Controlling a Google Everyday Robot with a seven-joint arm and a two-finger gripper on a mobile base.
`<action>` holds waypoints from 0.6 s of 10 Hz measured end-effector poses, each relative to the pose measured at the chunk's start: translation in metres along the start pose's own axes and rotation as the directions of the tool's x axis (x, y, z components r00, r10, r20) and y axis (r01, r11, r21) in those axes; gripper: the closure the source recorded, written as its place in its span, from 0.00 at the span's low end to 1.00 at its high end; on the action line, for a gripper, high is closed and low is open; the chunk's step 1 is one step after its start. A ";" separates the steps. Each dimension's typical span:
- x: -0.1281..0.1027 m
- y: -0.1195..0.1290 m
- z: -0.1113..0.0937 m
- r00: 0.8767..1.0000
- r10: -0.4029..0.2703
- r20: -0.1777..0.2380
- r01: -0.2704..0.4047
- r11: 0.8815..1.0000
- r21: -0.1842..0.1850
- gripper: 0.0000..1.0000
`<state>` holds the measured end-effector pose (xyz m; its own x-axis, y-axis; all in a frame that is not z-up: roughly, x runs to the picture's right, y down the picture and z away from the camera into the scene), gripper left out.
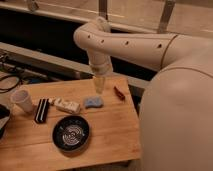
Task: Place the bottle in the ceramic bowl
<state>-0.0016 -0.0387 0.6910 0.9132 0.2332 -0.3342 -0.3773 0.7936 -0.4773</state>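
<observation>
A white bottle [66, 105] lies on its side on the wooden table [112, 130], left of a blue sponge [93, 102]. The dark ceramic bowl [71, 133] with a ringed pattern inside sits in front of the bottle, near the table's front edge. My gripper [100, 84] hangs from the white arm and points down, high above the table and behind the blue sponge, to the right of the bottle. It touches neither the bottle nor the bowl.
A white cup [22, 100] stands at the table's left end. A black rectangular object [41, 110] lies beside the bottle. A small red item [119, 93] lies at the back right. Dark cables [10, 80] run at far left. My white body fills the right side.
</observation>
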 end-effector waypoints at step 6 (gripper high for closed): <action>-0.034 -0.017 -0.003 0.983 0.044 0.178 -0.054 0.997 0.052 0.20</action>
<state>-0.0268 -0.0617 0.7085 0.9087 0.3638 -0.2047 -0.4172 0.8079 -0.4161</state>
